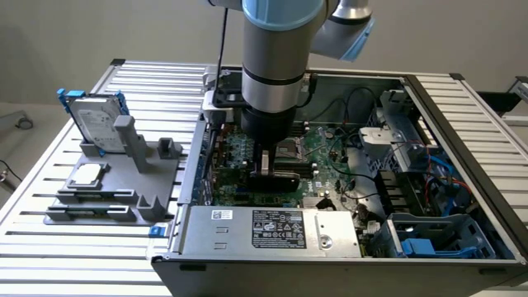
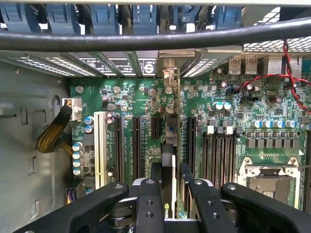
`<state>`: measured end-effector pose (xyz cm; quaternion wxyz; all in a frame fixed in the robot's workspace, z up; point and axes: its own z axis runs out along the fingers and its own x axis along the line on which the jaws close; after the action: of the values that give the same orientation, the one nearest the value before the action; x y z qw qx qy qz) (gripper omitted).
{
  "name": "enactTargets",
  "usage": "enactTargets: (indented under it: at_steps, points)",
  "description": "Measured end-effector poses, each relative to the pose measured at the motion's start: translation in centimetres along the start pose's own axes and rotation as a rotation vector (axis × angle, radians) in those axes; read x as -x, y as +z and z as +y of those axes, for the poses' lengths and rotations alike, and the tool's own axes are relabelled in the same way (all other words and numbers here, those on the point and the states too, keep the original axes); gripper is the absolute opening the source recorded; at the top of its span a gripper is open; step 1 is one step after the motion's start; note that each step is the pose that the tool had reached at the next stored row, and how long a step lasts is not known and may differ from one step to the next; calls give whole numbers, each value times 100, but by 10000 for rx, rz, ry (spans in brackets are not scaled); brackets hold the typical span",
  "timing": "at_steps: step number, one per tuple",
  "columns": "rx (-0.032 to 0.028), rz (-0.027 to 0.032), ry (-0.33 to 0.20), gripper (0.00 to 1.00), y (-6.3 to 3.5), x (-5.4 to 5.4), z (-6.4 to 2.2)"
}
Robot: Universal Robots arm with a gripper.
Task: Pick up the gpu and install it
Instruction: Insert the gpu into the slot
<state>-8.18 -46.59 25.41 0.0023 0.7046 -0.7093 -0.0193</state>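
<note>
1 thin gpu (image 2: 168, 158) in blk end effector (image 2: 170, 174)

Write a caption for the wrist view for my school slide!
Robot hand holds the gpu edge-on over the long black slots of the green motherboard.

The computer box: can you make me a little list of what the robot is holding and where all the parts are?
holding: fingers shut on the gpu
gpu place: inside the computer case, on edge over the black slots of the motherboard
hard drive: upright in the gray holder, outside the case
small chip: lying flat on the gray holder
</note>
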Motion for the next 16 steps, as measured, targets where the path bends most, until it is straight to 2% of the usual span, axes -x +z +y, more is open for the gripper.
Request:
enactTargets:
  at_steps: [4,5,6,14,16]
  points:
    - [-1,-3,0,27,-19,3,0]
    - [2,1,1,34,-41,3,1]
    - [3,-1,0,34,-62,5,2]
    - [6,2,1,34,-377,13,12]
    - [5,0,0,34,-427,14,13]
